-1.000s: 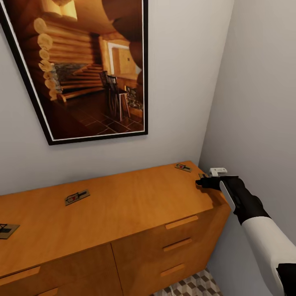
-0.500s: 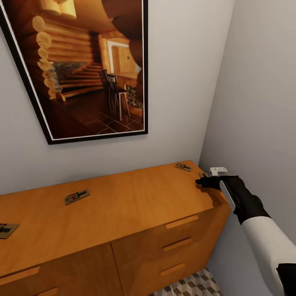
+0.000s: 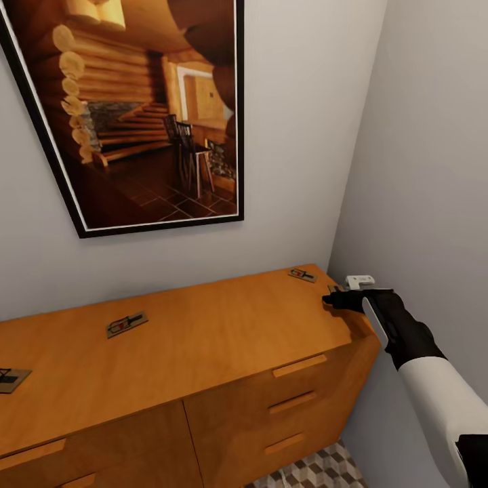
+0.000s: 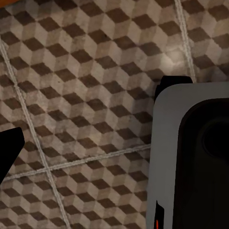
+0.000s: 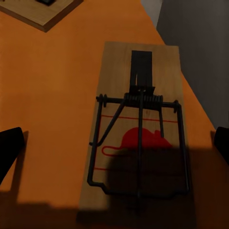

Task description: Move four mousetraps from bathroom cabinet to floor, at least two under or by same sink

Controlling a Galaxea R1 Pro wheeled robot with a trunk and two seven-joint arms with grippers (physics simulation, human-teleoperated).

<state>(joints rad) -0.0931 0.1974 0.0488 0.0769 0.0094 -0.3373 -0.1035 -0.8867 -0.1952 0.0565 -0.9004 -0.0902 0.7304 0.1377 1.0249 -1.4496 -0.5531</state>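
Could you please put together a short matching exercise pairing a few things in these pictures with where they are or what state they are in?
Things:
1. right gripper
2. left gripper
3. framed picture
4. mousetrap in the right wrist view

Places or states:
A. hangs on the wall above the cabinet
B. lies flat on the orange top, between the open fingers
C. at the cabinet's far right corner
D. over the cube-patterned bathroom floor

Pairs: 1-C, 2-D, 3-A, 4-B

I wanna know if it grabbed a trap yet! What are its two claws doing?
Left claw: open, holding nothing, over the bathroom floor.
Right claw: open, straddling a mousetrap on the cabinet, not gripping it.
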